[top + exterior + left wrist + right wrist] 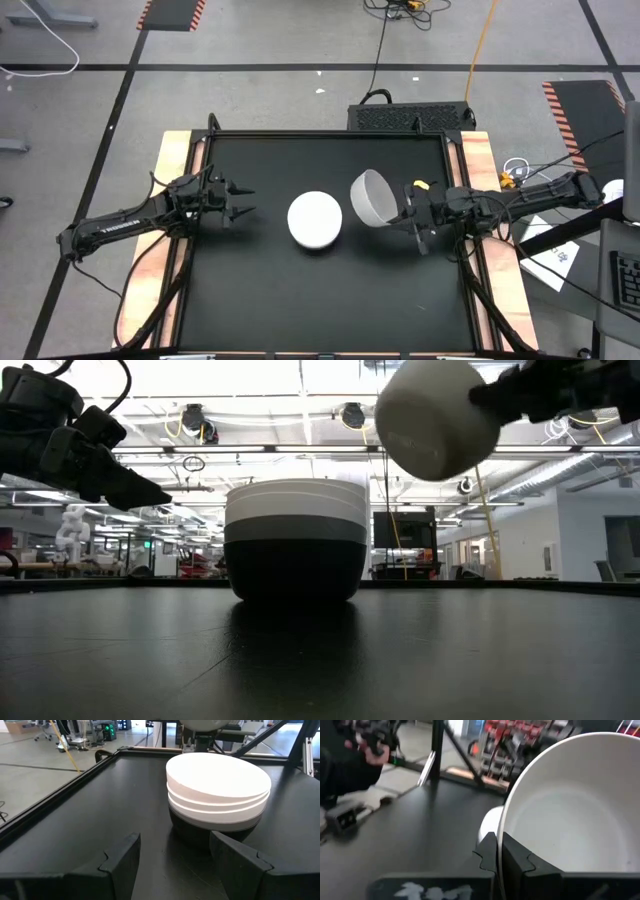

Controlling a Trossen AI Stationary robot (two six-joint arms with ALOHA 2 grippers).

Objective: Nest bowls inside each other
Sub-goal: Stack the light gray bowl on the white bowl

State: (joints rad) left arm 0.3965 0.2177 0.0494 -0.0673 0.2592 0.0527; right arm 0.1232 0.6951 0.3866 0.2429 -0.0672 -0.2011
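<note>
A stack of nested bowls (316,220) sits on the mat's middle, black at the bottom, grey bands above, white rims on top (295,540) (217,795). My right gripper (405,212) (500,852), just right of the stack, is shut on one more pale white bowl (373,198) (435,415), which is lifted and tipped on its side. My left gripper (240,198) (172,857) hovers open to the left of the stack, its fingers pointing at it without touching it. My right gripper pinches the pale bowl's rim (506,837) on the side nearest the arm, one finger (525,865) inside the bowl and one (487,852) outside. The fingers come level from the table's right. The bowl is lifted clear, tilted on edge, above and right of the stack.
The black mat (250,290) is framed by a raised black rim with wooden boards at left and right (175,160). A dark box (410,117) lies beyond the far edge. Bare mat lies all round the stack.
</note>
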